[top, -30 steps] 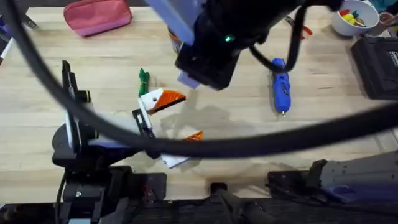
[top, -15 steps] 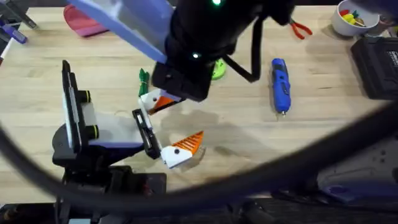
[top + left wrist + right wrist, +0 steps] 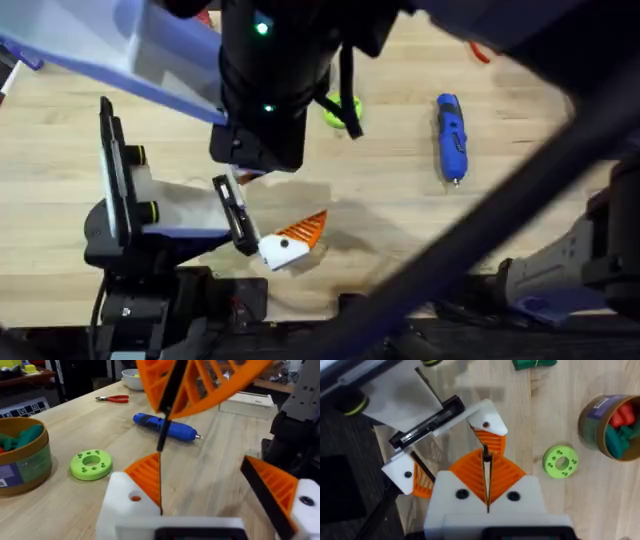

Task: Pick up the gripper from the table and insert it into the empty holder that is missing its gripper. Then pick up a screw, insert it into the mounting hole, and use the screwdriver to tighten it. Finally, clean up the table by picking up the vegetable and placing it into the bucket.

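- The gripper point(image 3: 489, 440), an orange ribbed wedge, sits against the holder point(image 3: 485, 417), the white mount on one finger of the left arm's jaw. A dark mounting hole shows in the white plastic just beside the wedge.
- Right gripper point(image 3: 485, 457): reached across the middle, low over the holder. Its fingers are pressed together pad to pad, with only a thin dark line between them. The tips meet the upper edge of the gripper; cannot tell whether any of the wedge is pinched.
- Left gripper point(image 3: 200, 465): fingers spread wide with nothing between them. One carries the holder with the gripper. The other carries its own orange ribbed pad with a black edge.
- The screwdriver point(image 3: 450, 135) lies flat on the surface point(image 3: 400, 200), well apart from both arms' fingers, bit end towards the arms' bases.
- The vegetable point(image 3: 530, 363), dark green, lies on the surface outside the bucket.
- The bucket point(image 3: 30, 462) stands upright with red and green toy pieces inside.
- A round green disc point(image 3: 80, 467) lies near the bucket, between it and the holder.
- Red-handled pliers point(image 3: 114, 398) lie beyond the screwdriver, farther from the arms' bases.
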`<move>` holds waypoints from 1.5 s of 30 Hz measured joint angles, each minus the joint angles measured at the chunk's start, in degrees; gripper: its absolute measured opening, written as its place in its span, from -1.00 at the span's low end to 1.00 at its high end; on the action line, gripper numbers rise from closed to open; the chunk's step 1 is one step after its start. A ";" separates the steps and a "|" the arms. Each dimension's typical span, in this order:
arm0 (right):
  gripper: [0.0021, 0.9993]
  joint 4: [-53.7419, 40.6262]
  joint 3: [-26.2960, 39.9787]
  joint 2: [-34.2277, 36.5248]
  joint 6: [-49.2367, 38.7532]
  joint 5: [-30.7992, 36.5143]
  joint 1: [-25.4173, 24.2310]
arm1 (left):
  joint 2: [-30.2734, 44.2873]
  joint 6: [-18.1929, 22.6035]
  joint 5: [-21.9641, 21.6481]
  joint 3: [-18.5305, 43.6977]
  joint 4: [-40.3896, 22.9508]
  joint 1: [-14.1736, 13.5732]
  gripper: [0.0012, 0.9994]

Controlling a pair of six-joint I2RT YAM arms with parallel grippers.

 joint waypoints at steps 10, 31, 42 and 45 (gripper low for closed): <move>-1.00 1.71 0.13 1.08 -3.74 0.02 0.04 | 0.00 -0.02 0.00 0.00 0.00 0.00 0.97; -1.00 2.16 0.13 2.93 -4.74 0.02 0.04 | 0.02 -0.02 0.00 0.00 0.00 0.00 0.97; -1.00 1.95 0.15 4.12 -4.76 0.02 0.05 | 0.00 -0.02 0.00 0.00 0.00 0.00 0.97; -1.00 1.97 0.15 4.22 -4.74 0.04 0.04 | 0.00 -0.02 0.00 0.00 0.00 0.00 0.97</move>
